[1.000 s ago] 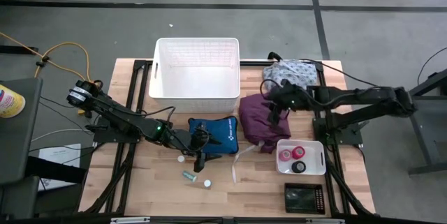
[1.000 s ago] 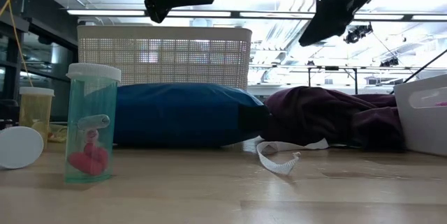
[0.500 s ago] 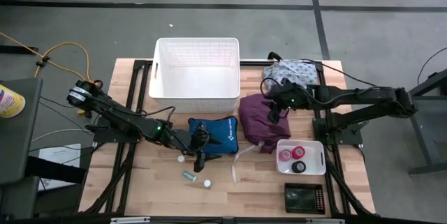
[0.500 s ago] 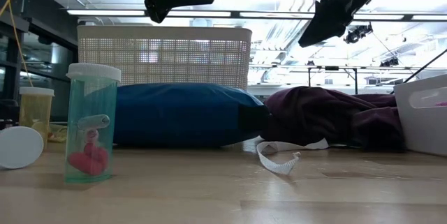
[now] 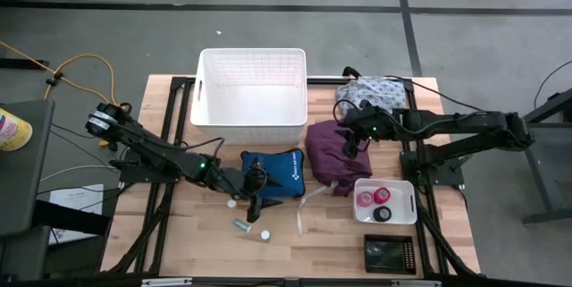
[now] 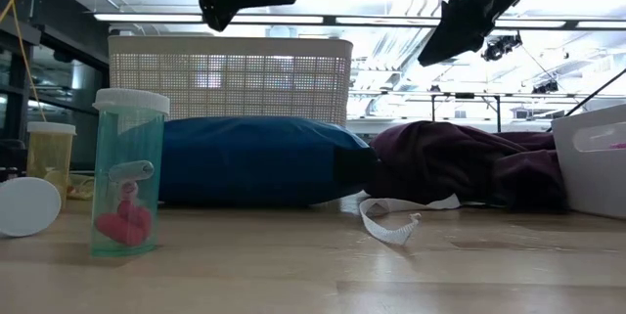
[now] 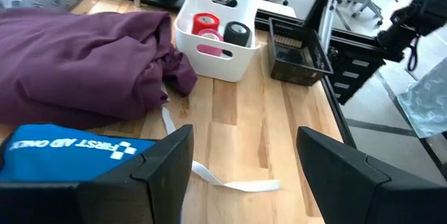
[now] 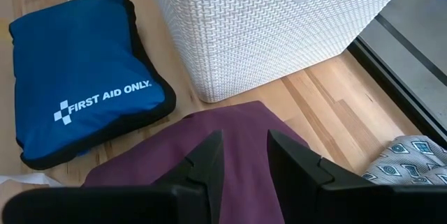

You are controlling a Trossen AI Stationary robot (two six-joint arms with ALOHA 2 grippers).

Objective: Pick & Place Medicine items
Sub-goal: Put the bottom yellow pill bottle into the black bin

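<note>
A wooden slatted table [image 5: 179, 242] is seen from above, with a white perforated plastic basket [image 5: 252, 95] at its far middle. In front of the basket lies a soft blue zip pouch [image 5: 279, 173] printed "First Aid Only", and just beside it a crumpled purple cloth [image 5: 329, 148]. A patterned grey cloth bundle [image 5: 374, 92] sits behind that.

The left gripper [image 5: 255, 199] is held above the near edge of the pouch, its two dark fingers spread wide with nothing between them. It appears to be poised over the loose medicine items. The right gripper [image 5: 352, 140] is held over the purple cloth, its fingers drawn close together with only a narrow gap; nothing is seen between them.

The medicine items are divided between two spots. A greenish clear vial [image 6: 127, 172] with a white cap stands upright on the table in the low view, something pink inside it. From above, a vial [image 5: 242, 225] and two small white caps [image 5: 264, 234] are seen near the left gripper. A smooth white rectangular bin [image 5: 385, 201] near the right front holds a red roll [image 7: 204, 24], a pink roll [image 7: 208, 36] and a black roll [image 7: 237, 34], apparently gathered there as the collecting place. A dark mesh tray [image 5: 390, 254] lies just in front of it. A limp white strip [image 6: 391, 226] curls on the wood.
</note>
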